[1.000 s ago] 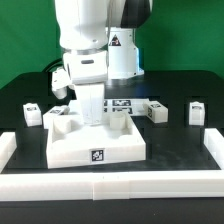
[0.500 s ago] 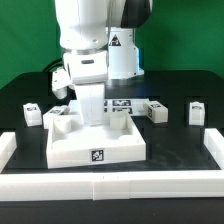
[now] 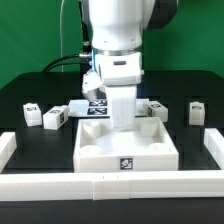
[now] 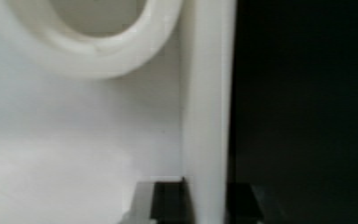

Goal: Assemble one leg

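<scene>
The leg stands near the tabletop's edge at the exterior view's right, while the end effector grips the white panel's wall.

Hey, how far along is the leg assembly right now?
Done: nothing fitted yet; four legs lie loose on the table. In hand: the gripper clamps a wall of the white panel, not a leg. Left: pick up a leg and seat it in a socket.

A robotics lab, to judge by the white robot arm over a black desk fenced with white rails, a green backdrop, and square tags on the white panel.
</scene>
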{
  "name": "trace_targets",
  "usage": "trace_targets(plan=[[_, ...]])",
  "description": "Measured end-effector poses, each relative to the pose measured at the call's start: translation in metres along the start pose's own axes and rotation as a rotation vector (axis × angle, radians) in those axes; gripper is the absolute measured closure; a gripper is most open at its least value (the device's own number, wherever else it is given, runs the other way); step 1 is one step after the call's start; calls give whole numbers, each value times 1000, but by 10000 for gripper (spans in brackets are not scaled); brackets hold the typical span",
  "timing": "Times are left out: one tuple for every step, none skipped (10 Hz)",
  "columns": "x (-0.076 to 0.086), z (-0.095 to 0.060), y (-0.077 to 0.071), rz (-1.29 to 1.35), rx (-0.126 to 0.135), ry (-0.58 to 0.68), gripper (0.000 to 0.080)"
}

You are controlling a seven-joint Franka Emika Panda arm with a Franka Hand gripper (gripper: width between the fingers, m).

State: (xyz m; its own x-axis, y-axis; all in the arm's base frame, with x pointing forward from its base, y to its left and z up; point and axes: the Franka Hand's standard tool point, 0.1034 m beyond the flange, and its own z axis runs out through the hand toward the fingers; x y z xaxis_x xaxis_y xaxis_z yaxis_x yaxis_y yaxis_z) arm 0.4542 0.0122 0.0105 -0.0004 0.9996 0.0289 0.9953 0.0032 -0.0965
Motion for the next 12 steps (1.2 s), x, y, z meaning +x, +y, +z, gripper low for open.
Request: trace_targets(plan=[[21,0,9,0,-9,7,726],[33,0,14,-22,-13,11,726],[44,0,21,-38,-22,19,726],[53,1,24,-50,-36,29,726],[56,2,25,-54,-43,32,727],[56,2,25,-54,-46,33,727],[55,2,25,-53,-45,33,723],[55,2,25,-52,-45,33,723],[55,2,25,-52,-45,33,503],[55,2,25,-52,-45,32,503],[54,2,25,-51,-45,32,320],[54,2,25,-51,-45,32,200]])
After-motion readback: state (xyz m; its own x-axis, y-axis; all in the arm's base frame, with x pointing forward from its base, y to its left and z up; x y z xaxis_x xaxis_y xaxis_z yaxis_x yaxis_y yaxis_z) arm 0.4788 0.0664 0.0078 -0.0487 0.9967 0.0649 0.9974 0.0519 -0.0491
